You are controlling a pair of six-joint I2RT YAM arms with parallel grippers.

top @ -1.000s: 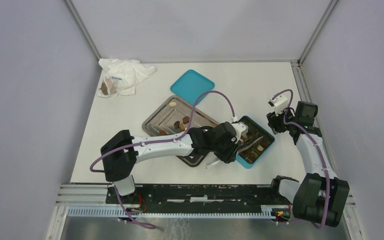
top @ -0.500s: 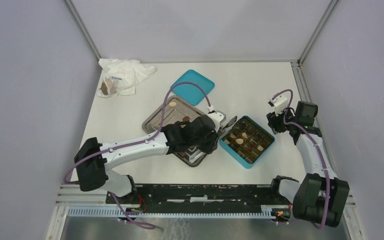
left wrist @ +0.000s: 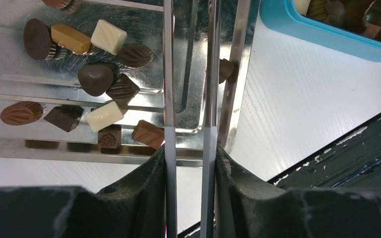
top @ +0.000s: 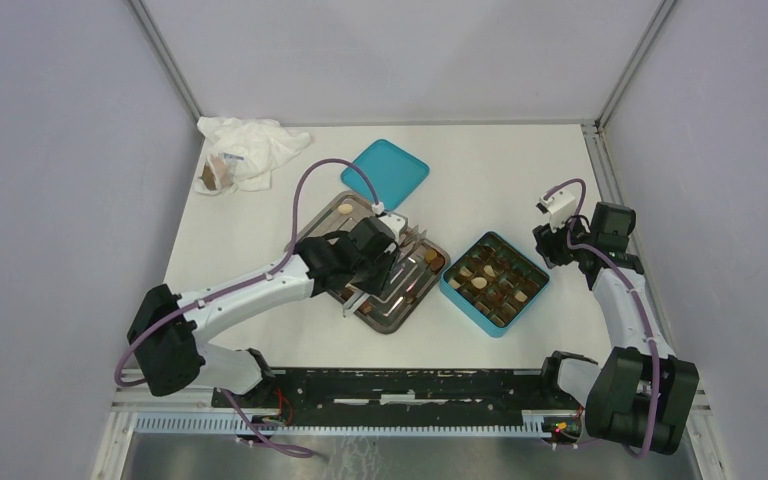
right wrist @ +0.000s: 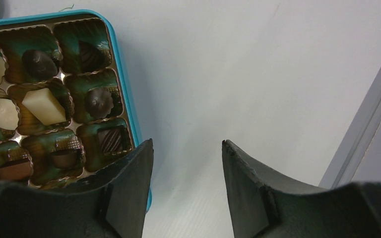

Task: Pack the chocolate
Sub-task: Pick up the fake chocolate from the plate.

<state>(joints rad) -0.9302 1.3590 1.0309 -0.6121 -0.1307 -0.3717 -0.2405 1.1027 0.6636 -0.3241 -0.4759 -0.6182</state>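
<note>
Jaws of the left gripper [left wrist: 189,153] are seen in the left wrist view drawn in narrow on a pair of metal tweezers [left wrist: 168,74], whose two blades are pressed between the fingers [left wrist: 146,181] and reach out over the steel tray [left wrist: 10,74]. Loose chocolate [left wrist: 95,78], dark, light brown and white, is scattered in that tray to one side of the blades, and one brown piece is lodged by the tray's rim just beside the other blade. A corner of the teal box [left wrist: 302,27] is seen beyond, on the white table [left wrist: 297,99]. In the right wrist view, the right gripper [right wrist: 186,146] is held with its jaws wide and nothing between them, above bare table at the box's edge [right wrist: 126,94]; most compartments in view are filled with one piece each. From the top view, the tray [top: 325,235] is placed at the table's middle with the left gripper [top: 372,275] over it, the box [top: 470,312] just to its right, and the right gripper [top: 548,245] by the box's right side. A teal lid [top: 388,172] is laid beyond the tray, and a white plastic bag [top: 250,150] in the far left corner.
</note>
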